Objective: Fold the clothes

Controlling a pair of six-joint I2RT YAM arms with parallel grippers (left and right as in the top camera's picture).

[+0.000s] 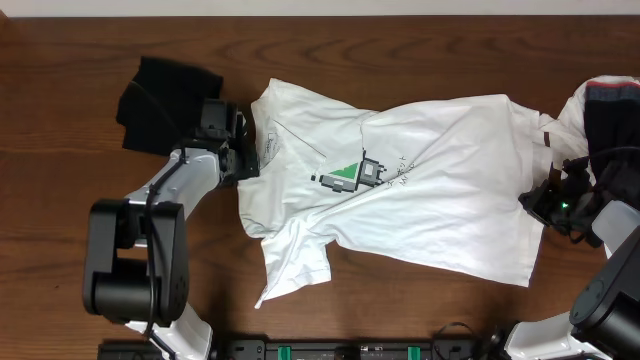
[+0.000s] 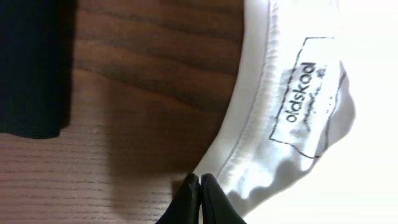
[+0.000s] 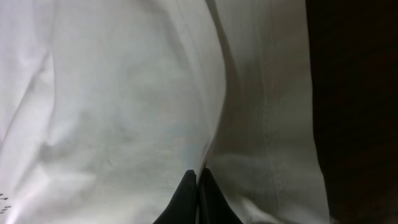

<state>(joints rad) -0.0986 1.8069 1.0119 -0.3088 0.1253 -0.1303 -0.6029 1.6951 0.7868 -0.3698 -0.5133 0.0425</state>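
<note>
left fingers [image 2: 189,200] are pinching shut on the t-shirt [image 1: 430,190] collar [image 2: 249,118], right fingers [image 3: 186,200] on its hem [image 3: 280,124], needing an even lift.

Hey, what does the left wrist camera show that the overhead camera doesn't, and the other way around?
Only the left wrist view: the neck label can be read, "oldskool", and the stitching along the collar shows.
Only the overhead view: the green-and-black chest print, the right hand at the shirt's right edge, and a white-and-dark garment at the table's right end.
Both: the white T-shirt, the black garment, the wooden table, and the shut left hand at the collar.
</note>
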